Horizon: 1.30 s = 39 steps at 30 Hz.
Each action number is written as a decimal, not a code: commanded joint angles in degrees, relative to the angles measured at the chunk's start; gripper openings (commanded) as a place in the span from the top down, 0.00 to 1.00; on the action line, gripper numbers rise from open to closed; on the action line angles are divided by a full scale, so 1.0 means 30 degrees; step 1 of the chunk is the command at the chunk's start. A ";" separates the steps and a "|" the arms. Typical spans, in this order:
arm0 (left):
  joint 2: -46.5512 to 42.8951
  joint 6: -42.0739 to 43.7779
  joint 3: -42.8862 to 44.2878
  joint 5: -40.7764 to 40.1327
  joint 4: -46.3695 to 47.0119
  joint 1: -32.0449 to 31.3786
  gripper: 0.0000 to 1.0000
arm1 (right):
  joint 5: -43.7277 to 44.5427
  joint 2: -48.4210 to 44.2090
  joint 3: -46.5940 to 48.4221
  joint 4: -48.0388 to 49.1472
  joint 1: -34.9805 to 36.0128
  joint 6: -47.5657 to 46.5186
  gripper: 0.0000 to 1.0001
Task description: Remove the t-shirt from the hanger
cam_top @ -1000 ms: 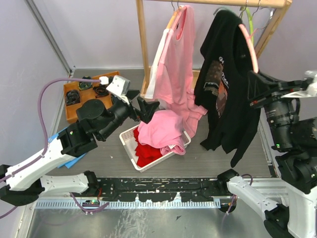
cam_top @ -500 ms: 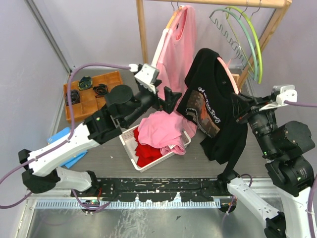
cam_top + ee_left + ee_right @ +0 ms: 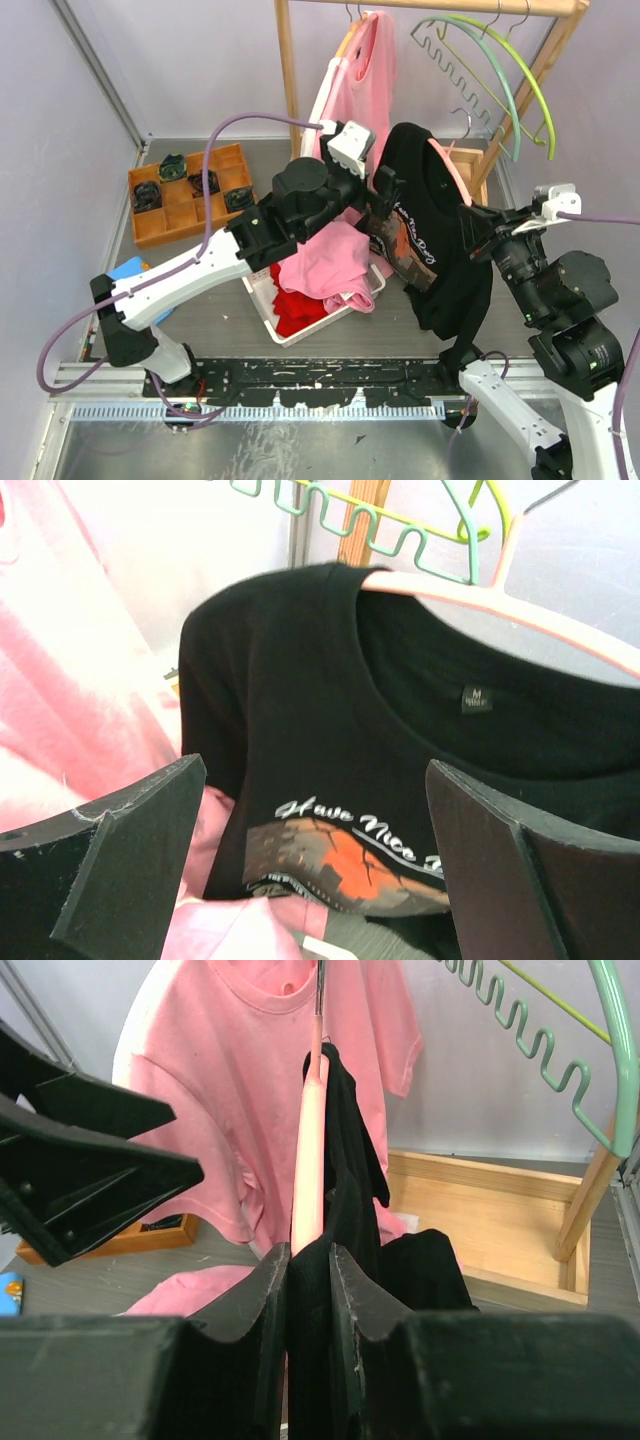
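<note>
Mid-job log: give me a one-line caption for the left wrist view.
Left gripper, jaws open, faces the black t-shirt hanging on its pink hanger; pink shirt behind at left.

White basket (image 3: 262, 300) near orange tray (image 3: 165, 225), wooden rack (image 3: 287, 80) behind them

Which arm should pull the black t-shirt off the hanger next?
Left. The left end effector is open and faces the black t-shirt, free to grab fabric. The right end effector is shut on the pink hanger, holding it up.
</note>
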 commanded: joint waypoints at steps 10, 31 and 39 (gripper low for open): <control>0.3574 0.1248 0.3781 -0.0263 0.1740 -0.0043 0.01 | -0.1620 -0.1087 0.0126 0.1304 -0.0901 0.0552 0.99; 0.5854 0.1920 0.5854 -0.0778 0.1750 -0.0015 0.64 | -0.4091 -0.1139 0.1162 0.0813 -0.3036 0.0633 0.99; 0.5696 0.1877 0.6239 0.0546 0.1385 -0.0013 1.00 | -0.4423 -0.1046 0.1024 0.0875 -0.3580 0.0606 1.00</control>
